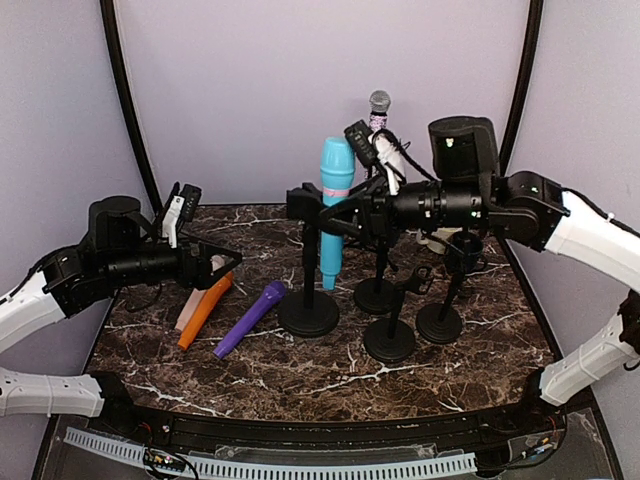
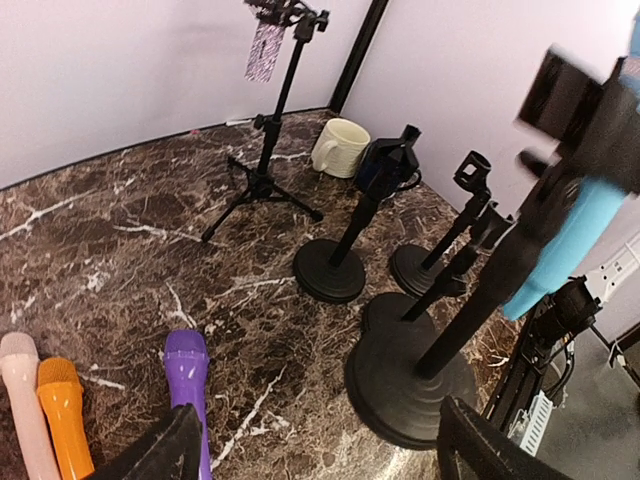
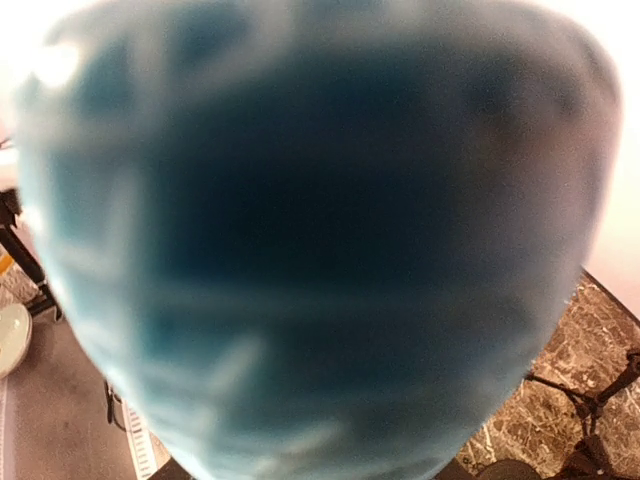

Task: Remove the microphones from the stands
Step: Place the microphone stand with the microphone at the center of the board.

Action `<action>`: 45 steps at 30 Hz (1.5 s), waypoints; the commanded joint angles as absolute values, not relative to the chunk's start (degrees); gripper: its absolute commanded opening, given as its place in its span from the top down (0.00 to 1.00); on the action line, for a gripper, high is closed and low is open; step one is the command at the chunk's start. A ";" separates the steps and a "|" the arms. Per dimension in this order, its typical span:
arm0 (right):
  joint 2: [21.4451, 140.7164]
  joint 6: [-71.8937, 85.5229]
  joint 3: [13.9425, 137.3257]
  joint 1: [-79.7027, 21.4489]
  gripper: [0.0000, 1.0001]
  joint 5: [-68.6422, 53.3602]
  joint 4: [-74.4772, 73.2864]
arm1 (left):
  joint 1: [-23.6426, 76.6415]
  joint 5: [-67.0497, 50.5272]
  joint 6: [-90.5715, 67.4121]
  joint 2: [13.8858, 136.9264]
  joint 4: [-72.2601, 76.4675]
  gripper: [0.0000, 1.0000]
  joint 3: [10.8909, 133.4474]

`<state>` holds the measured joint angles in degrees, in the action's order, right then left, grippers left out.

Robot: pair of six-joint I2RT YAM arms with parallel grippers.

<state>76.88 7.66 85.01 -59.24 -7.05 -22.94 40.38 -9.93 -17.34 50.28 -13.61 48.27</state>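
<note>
Dark marble tabletop [image 1: 320, 375] runs from the arm bases back to pale lilac walls. Nearest, the left gripper [image 1: 222, 264] hangs with its jaws wide apart and nothing between them, above a pink microphone [image 2: 22, 400] and an orange microphone [image 2: 65, 420] lying side by side, a purple microphone [image 2: 187, 385] just beside them.

Further in, the blue microphone [image 1: 335, 175] stands nearly upright, head up, in the clip of a round-based stand [image 1: 307, 312]. It looks like a stiff, smooth, fairly light plastic tube, likely slippery, so the straight body below the head is the sensible place to hold it. The light stand may lift with it unless the pull follows the clip's axis.

The right gripper [image 1: 335, 212] reaches in from the right, jaws closed partway on that body; its wrist camera shows only blurred blue.

Beyond stand three empty stands [image 1: 389, 338] and a silver-headed microphone [image 1: 379, 102] on a tripod.
</note>
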 commanded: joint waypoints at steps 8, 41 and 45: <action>78.71 0.47 68.15 -64.59 1.00 -1.02 1.50 | 40.16 -12.78 -4.92 39.73 -14.46 0.16 44.24; 69.50 8.02 55.73 -66.72 0.10 8.29 4.55 | 40.10 -19.22 0.48 49.72 0.70 0.18 40.14; 67.59 13.08 58.54 -70.45 0.09 16.44 0.71 | 40.04 -15.27 3.16 53.36 2.78 0.17 42.61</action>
